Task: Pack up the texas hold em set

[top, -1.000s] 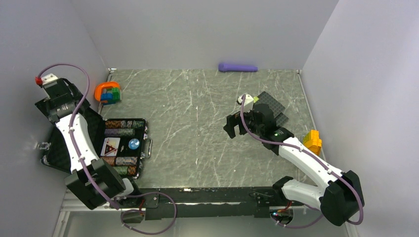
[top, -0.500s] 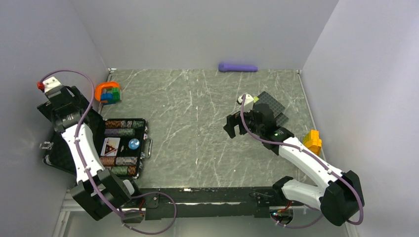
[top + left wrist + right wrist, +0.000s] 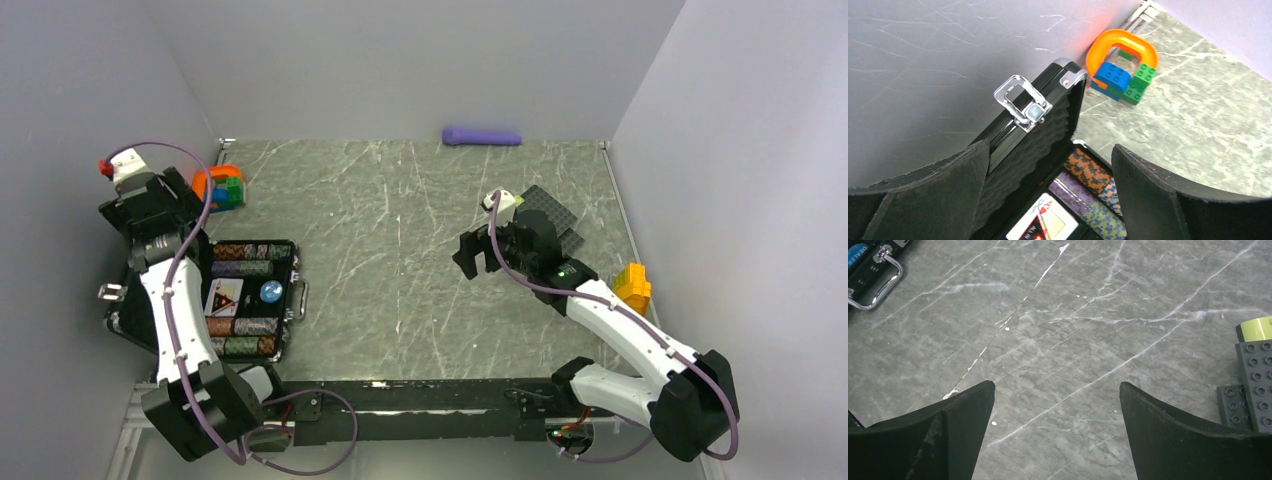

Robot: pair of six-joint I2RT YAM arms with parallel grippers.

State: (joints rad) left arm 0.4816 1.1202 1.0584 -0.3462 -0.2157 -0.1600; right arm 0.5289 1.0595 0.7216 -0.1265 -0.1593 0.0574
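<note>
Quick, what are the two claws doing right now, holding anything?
Left gripper: open, holding nothing, at the open case.
Right gripper: open, holding nothing, over the table.

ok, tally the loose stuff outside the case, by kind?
purple cylinder: 1
orange ring toy: 1
studded plates: 2
yellow block: 1
lime-green piece: 1
Total: 6

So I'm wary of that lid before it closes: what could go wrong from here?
The lid stands part raised beside the open left fingers, ungripped, so it may fall back or slam. Its silver latch sticks out from the rim and could be trapped on closing. A push might also slide the case toward the orange ring toy.
</note>
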